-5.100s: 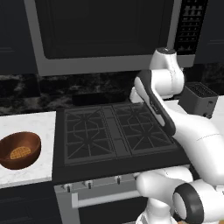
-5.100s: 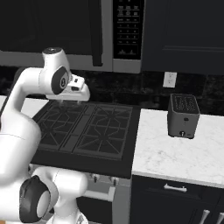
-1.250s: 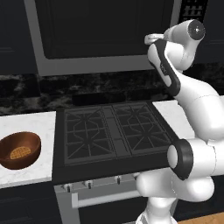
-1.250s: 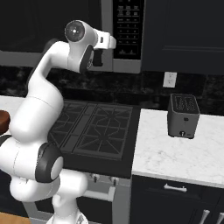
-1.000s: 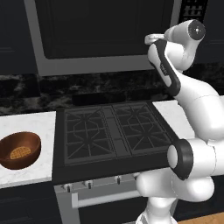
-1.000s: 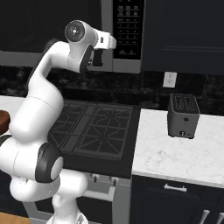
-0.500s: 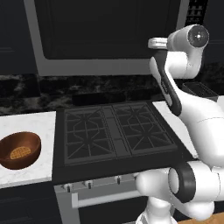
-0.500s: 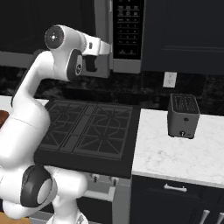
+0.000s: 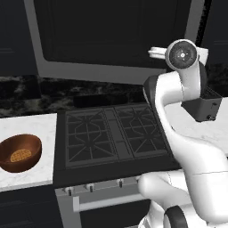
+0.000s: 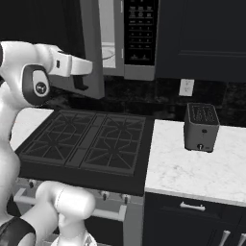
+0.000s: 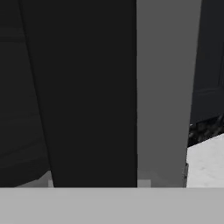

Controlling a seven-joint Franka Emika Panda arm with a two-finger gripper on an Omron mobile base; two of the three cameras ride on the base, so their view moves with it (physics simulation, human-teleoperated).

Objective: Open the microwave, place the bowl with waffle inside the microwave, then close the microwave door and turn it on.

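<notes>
Microwave door point(image 10: 92, 53) now farther ajar than a second ago, gripper point(image 10: 82, 87) at its edge

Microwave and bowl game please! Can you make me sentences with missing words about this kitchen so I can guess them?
1. The microwave door is partly ____.
2. The waffle lies inside the ____.
3. The bowl rests on the white counter to the left of the ____.
4. The small dark toaster stands on the counter to the ____ of the stove.

Missing words: open; bowl; stove; right
</notes>
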